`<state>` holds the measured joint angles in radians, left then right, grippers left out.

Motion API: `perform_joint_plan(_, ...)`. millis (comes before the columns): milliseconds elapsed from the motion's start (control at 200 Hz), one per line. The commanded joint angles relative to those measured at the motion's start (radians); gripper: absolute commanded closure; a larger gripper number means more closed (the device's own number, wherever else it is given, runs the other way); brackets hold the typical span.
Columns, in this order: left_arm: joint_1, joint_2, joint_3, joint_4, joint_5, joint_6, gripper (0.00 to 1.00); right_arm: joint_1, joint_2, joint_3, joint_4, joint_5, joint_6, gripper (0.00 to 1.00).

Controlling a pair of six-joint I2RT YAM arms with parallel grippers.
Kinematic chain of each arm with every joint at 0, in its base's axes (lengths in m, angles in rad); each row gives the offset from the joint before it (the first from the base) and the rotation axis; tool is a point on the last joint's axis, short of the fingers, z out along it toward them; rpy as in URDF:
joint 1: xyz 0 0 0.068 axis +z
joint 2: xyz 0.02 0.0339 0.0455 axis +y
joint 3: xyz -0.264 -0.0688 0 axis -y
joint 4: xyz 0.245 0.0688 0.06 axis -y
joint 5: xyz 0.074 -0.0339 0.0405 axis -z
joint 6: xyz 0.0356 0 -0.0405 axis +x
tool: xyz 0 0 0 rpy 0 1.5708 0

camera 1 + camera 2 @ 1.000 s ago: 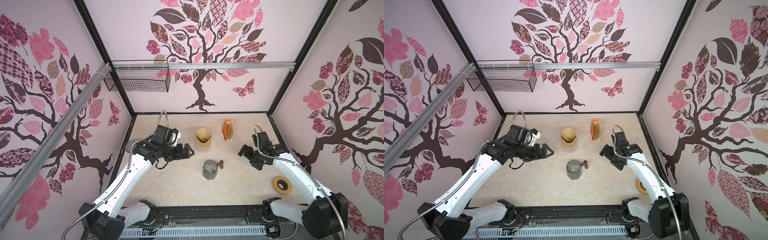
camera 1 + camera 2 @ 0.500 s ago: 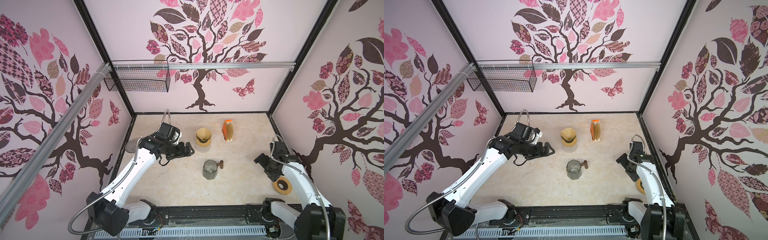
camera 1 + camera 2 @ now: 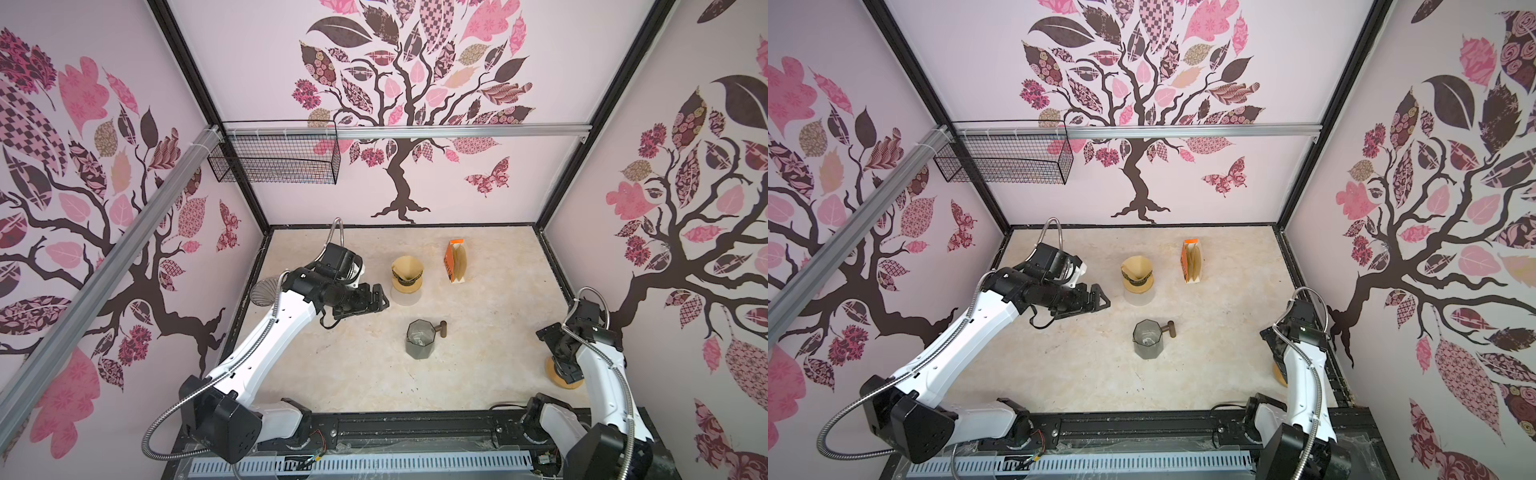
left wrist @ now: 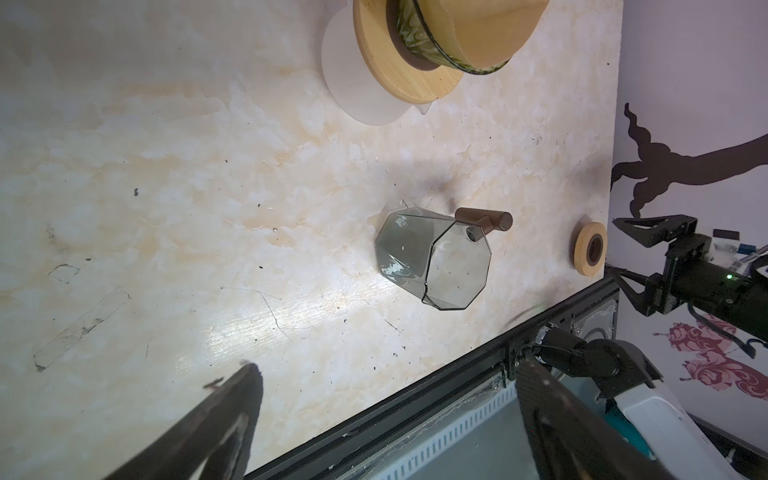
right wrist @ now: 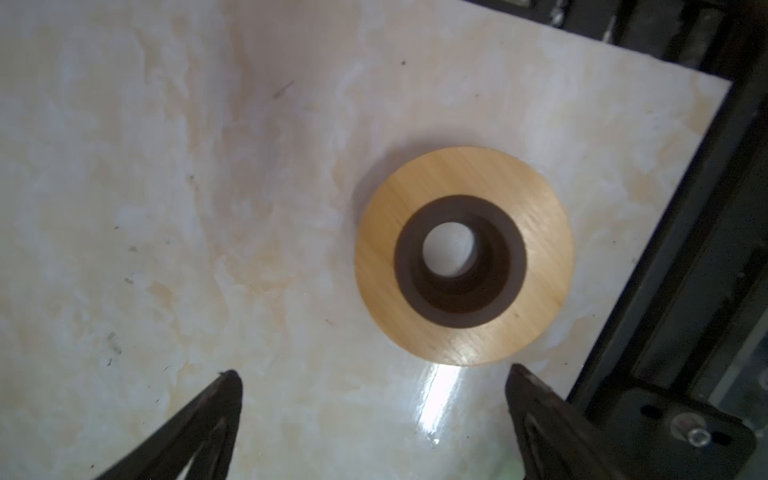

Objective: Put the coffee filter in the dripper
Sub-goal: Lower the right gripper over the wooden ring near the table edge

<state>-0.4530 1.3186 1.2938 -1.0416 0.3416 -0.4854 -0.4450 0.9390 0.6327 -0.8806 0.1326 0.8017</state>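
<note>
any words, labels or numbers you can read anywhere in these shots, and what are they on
Orange and white cardboard filter box: dark lettering down its orange side, too small and blurred to read in both top views.
Glass dripper on a wooden collar, grey glass pitcher, loose wooden ring: no text visible.
No other words, numbers or signs show.

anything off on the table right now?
Nothing stands out. The filter sits in the dripper, jug and filter box stand upright, wood ring lies flat. No spill, only scuffs on the table.
</note>
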Motion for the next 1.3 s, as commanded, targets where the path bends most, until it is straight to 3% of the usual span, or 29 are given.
perform_joint_plan(0, 0.001, 0.005, 0.056, -0.013, -0.006, 0.021, 0.02, -0.030, -0.021, 0.008, -0.061, 0.073, 0.052, 0.00)
perform_joint_plan(120, -0.007, 0.008, 0.069, -0.020, -0.012, 0.025, 0.02, -0.032, -0.012, 0.001, -0.087, 0.123, 0.106, 0.00)
perform_joint_plan(505, -0.010, 0.009, 0.107, -0.037, -0.015, 0.050, 0.02, -0.040, 0.001, -0.089, 0.001, 0.087, 0.181, 0.00)
perform_joint_plan(890, -0.010, 0.013, 0.112, -0.037, -0.008, 0.050, 0.02, -0.041, 0.046, -0.162, 0.191, 0.081, 0.234, 0.00)
perform_joint_plan(1195, -0.010, 0.011, 0.098, -0.032, -0.007, 0.044, 0.02, -0.040, 0.091, -0.176, 0.357, 0.063, 0.122, 0.00)
perform_joint_plan(1295, -0.010, 0.013, 0.093, -0.029, -0.007, 0.042, 0.02, -0.041, 0.079, -0.182, 0.407, 0.007, 0.060, 0.00)
